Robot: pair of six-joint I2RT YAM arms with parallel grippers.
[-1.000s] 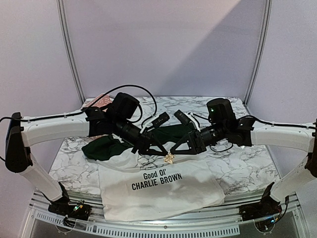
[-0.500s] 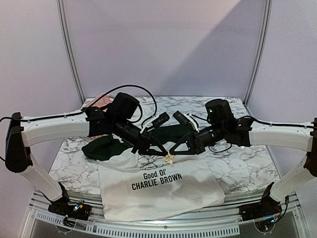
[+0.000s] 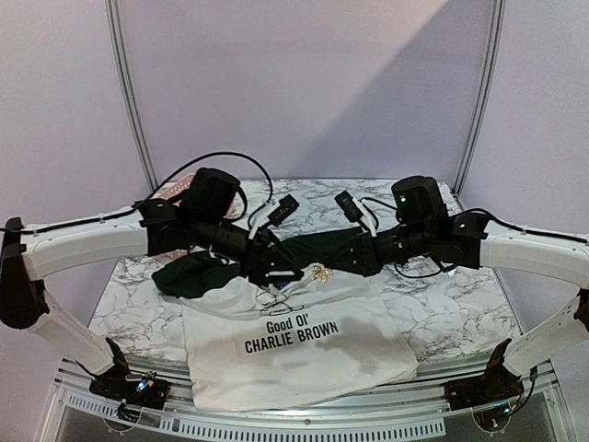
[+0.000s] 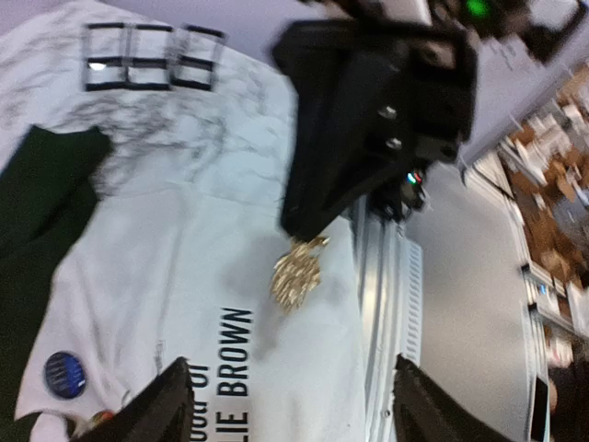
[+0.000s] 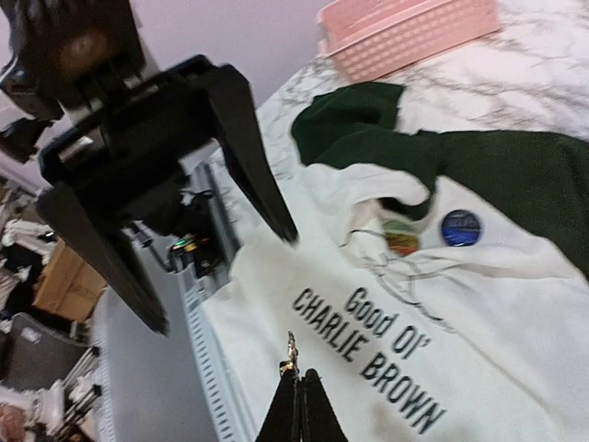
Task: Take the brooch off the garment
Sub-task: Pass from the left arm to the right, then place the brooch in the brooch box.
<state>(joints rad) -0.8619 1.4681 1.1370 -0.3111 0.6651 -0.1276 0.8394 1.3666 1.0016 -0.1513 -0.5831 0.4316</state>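
Observation:
The garment is a white T-shirt with dark green sleeves, lying flat with its black print facing up. A small gold brooch hangs from my right gripper, which is shut on it just above the shirt's collar area. In the left wrist view the brooch dangles clear of the garment below the right gripper. Seen from the right wrist, the brooch sticks up from the right gripper. My left gripper stands open and empty beside it, also seen as the left gripper and left gripper.
Two round badges, a blue one and a multi-coloured one, sit near the shirt's collar. A pink basket stands at the back left of the marble table. The table's metal front rail runs under the shirt's hem.
My left gripper has opened and drawn back to the left. My right gripper has closed fully on the brooch and moved it back and to the right.

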